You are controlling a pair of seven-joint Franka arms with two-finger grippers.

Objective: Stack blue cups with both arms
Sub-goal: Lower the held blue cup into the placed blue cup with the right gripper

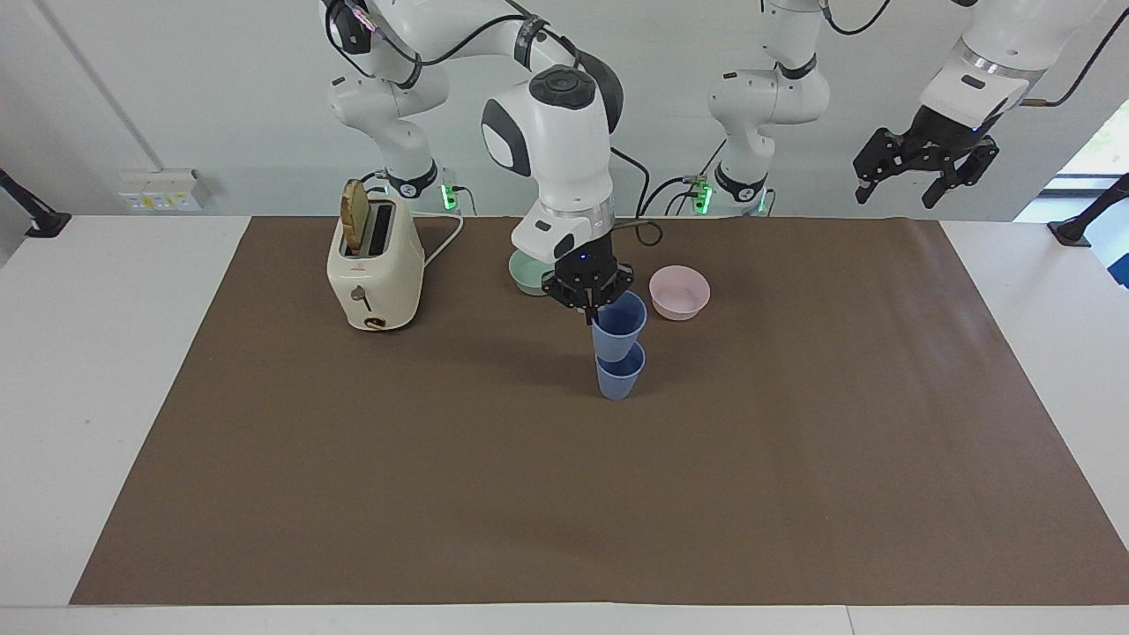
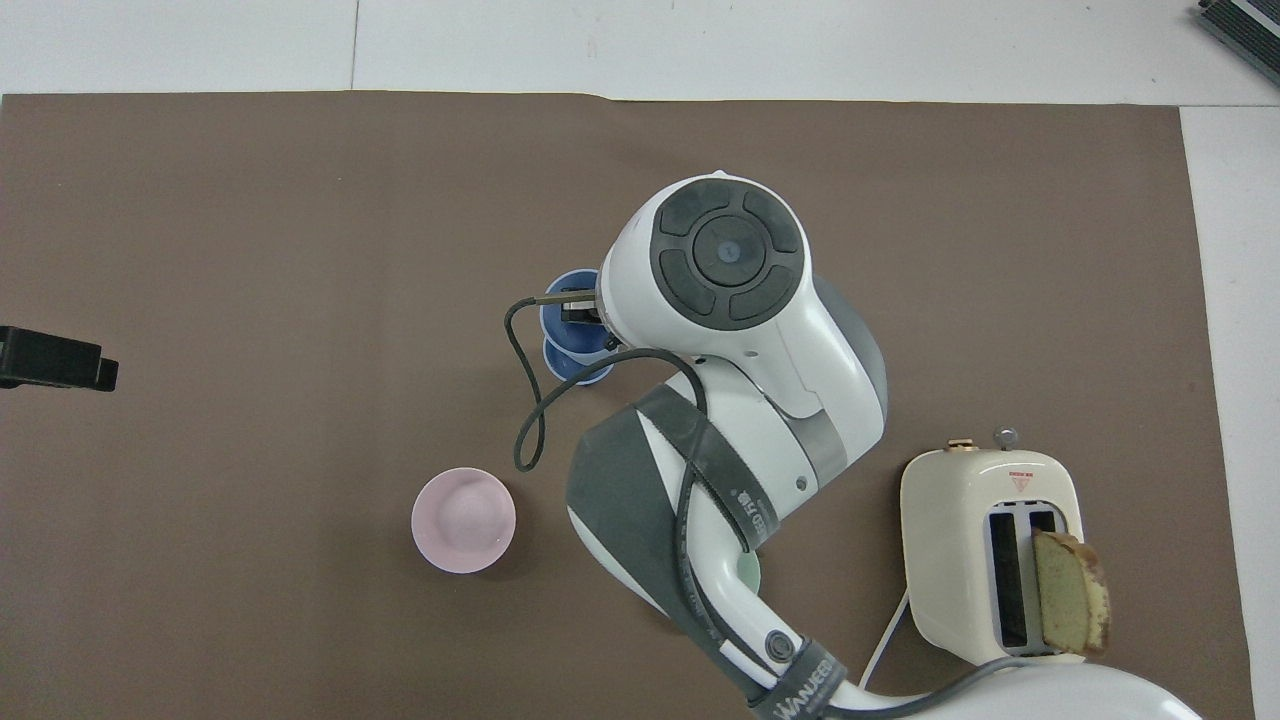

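Observation:
My right gripper point(image 1: 589, 310) is shut on the rim of one blue cup point(image 1: 619, 324), one finger inside it and one outside. It holds the cup upright, directly over the second blue cup point(image 1: 620, 377), which stands on the brown mat. The held cup's base is still a little above the standing cup's mouth. In the overhead view the right arm covers part of the held cup point(image 2: 562, 305), which itself hides most of the standing cup point(image 2: 582, 373). My left gripper point(image 1: 924, 169) is open and empty, waiting high over the left arm's end of the table.
A cream toaster point(image 1: 375, 265) with a slice of bread stands toward the right arm's end. A mint-green bowl point(image 1: 527, 273) and a pink bowl point(image 1: 679, 293) sit nearer to the robots than the cups. A brown mat point(image 1: 794, 459) covers the table.

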